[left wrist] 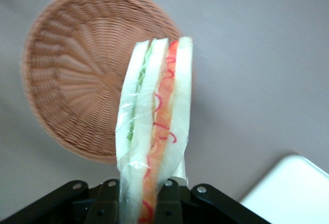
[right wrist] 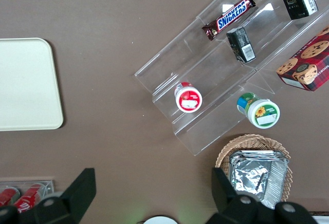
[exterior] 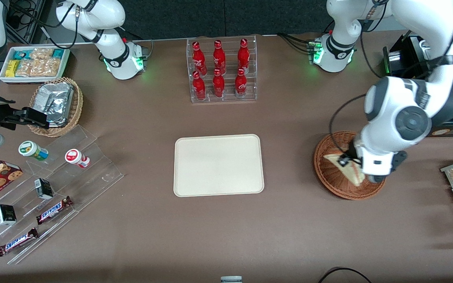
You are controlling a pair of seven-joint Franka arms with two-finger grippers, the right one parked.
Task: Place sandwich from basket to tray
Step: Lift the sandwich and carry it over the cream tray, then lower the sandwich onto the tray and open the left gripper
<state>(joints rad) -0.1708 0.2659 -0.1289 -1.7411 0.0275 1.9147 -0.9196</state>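
Above the basket [exterior: 330, 175], toward the working arm's end of the table, the left gripper [left wrist: 154, 196] pinches the sandwich [left wrist: 154, 126] by one end, lifted clear of the wicker in the wrist view. Its wrapped wedge shows green and red-orange filling. Well apart sits the bare tray [exterior: 218, 165], nearer the front camera than the red bottles [exterior: 219, 68].
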